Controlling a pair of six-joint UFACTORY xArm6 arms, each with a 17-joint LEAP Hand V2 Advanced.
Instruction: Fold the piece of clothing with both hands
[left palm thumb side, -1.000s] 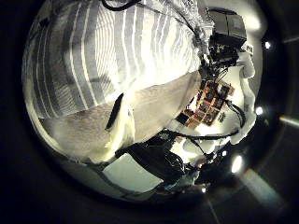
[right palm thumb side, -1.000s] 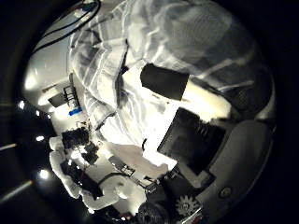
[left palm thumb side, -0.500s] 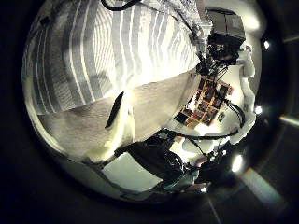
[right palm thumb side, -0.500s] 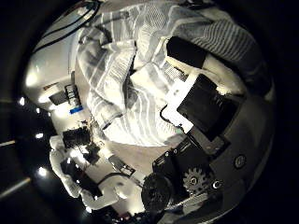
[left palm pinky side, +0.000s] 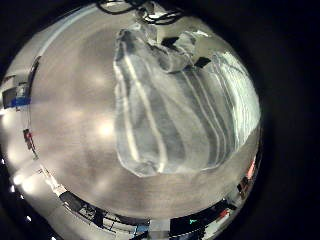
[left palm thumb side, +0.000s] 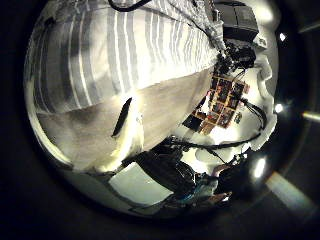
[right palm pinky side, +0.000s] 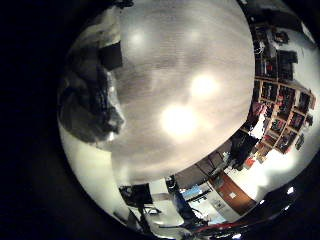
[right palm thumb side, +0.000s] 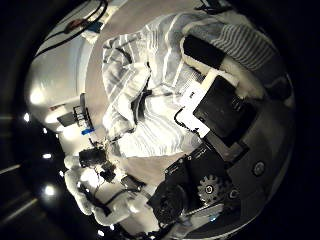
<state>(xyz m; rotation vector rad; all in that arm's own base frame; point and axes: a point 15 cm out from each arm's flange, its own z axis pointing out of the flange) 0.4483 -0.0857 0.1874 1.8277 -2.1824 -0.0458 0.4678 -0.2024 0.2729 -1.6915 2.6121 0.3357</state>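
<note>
Because the striped garment (left palm pinky side: 175, 110) lay loosely bunched rather than flat, it looked light, soft and limp, a thing that would sag and slide wherever it was not held. It rested on the pale table (left palm pinky side: 70, 120), with bare tabletop to its left and below it in the left little finger side palm view. It filled much of the left thumb side palm view, so the left hand (left palm thumb side: 170, 172) was close over it, near the cloth's edge. Whether that hand was closed on the fabric could not be told. To the right, the right hand (right palm thumb side: 215, 110) was also low over the garment, whose wrinkled folds lay just beside its body. Its grasp could not be told either. In my judgement the cloth would best be taken at two well-separated points along one edge or at its corners, one per hand. Pinching through a single layer and lifting both sides evenly should keep the stripes from twisting and the fold square.
</note>
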